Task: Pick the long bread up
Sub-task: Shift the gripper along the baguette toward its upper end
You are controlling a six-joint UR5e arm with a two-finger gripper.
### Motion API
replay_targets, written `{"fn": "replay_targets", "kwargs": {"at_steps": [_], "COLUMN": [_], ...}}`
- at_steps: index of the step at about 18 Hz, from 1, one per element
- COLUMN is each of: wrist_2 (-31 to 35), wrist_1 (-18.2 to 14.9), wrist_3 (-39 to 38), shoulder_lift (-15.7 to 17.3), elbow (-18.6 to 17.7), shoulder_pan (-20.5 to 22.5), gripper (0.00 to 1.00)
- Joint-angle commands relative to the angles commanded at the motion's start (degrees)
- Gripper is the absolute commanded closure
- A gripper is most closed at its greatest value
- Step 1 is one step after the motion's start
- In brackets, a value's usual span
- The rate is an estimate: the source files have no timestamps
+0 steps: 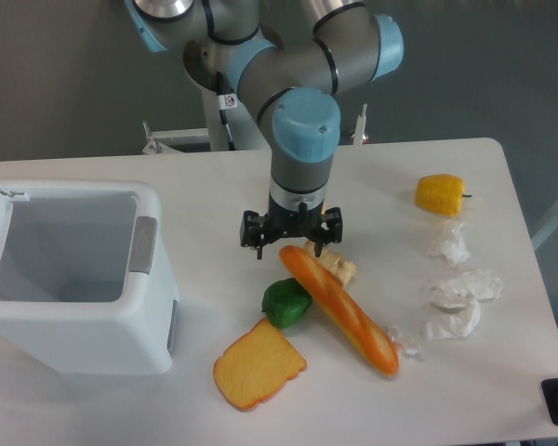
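Note:
The long bread (344, 311) is a glossy orange-and-yellow baguette lying diagonally on the white table, from its upper left end under the gripper to its lower right end near the front. My gripper (293, 243) hangs straight down over the bread's upper left end. Its jaws look spread wide well above that end, and the fingertips are in view. They do not touch the bread.
A small pale ginger root (340, 270) touches the baguette's right side. A green pepper (285, 303) and a toast slice (259, 365) lie to its left. A white open bin (74, 279) stands at left. A yellow pepper (440, 193) and crumpled paper (463, 288) lie at right.

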Motion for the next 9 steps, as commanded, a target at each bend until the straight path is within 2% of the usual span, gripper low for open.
{"fn": "replay_targets", "kwargs": {"at_steps": [9], "wrist_2": [1.49], "wrist_1": [-0.35], "wrist_3": [-2.81], "shoulder_lift": [-1.84], "elbow": [-0.17], "shoulder_pan": [0.71], "gripper": [0.00]}}
